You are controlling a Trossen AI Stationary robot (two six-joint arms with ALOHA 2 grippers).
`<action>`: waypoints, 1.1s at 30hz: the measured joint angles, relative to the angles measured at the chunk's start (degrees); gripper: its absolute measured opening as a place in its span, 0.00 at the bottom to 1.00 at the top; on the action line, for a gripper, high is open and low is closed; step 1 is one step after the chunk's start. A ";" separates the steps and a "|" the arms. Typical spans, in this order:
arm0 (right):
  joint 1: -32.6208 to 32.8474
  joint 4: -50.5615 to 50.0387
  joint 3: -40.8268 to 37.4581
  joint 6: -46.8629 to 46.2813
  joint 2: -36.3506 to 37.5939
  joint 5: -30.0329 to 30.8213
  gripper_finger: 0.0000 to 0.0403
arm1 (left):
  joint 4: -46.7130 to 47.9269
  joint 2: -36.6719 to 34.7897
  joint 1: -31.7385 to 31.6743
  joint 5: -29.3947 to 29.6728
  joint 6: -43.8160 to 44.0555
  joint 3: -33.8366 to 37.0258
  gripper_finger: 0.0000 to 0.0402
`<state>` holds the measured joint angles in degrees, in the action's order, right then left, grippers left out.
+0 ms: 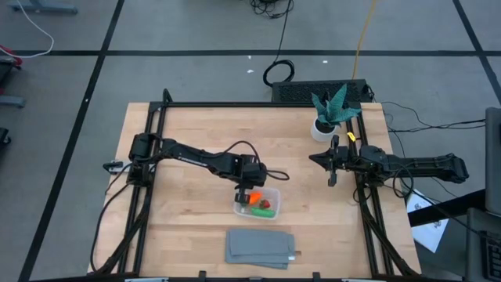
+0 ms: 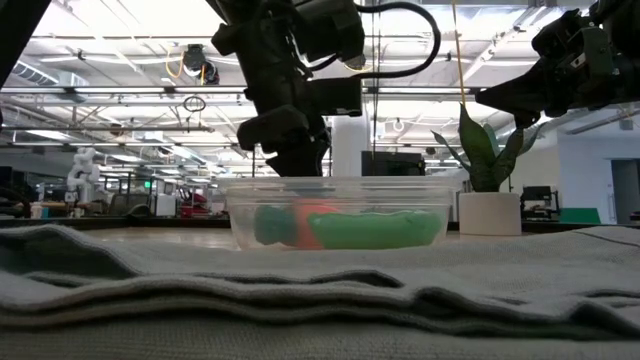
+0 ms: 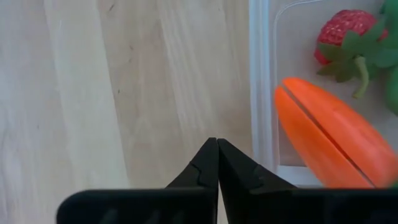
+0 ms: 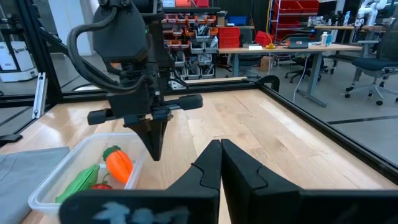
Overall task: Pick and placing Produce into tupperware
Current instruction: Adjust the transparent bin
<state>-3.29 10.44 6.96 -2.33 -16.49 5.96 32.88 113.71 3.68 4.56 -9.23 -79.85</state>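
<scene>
The clear tupperware [image 1: 272,196] stands on the wooden table and holds all three pieces: the orange carrot [image 3: 336,146], the red round piece with green leaves [image 3: 345,31] and the long green piece [image 4: 81,180]. My left gripper [image 3: 217,142] is shut and points down just outside the tupperware's far wall [image 3: 260,93], above bare wood; it also shows in the right wrist view [image 4: 155,152]. My right gripper [image 1: 332,161] is shut and waits raised at the table's right side, beside the plant.
A flat grey folded cloth [image 1: 261,247] lies near the table's near edge, in front of the tupperware, and fills the foreground of the low view [image 2: 300,300]. A potted green plant [image 1: 332,111] stands at the far right corner. Black frame rails [image 1: 368,204] run along the table's sides.
</scene>
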 joint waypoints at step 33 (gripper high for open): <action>-0.02 0.02 0.00 0.00 0.00 0.02 0.00 | 7.63 -0.24 1.27 5.84 5.09 0.00 0.02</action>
<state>-3.31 10.45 6.96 -2.33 -16.49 5.98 40.51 113.47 4.95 10.39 -4.15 -79.85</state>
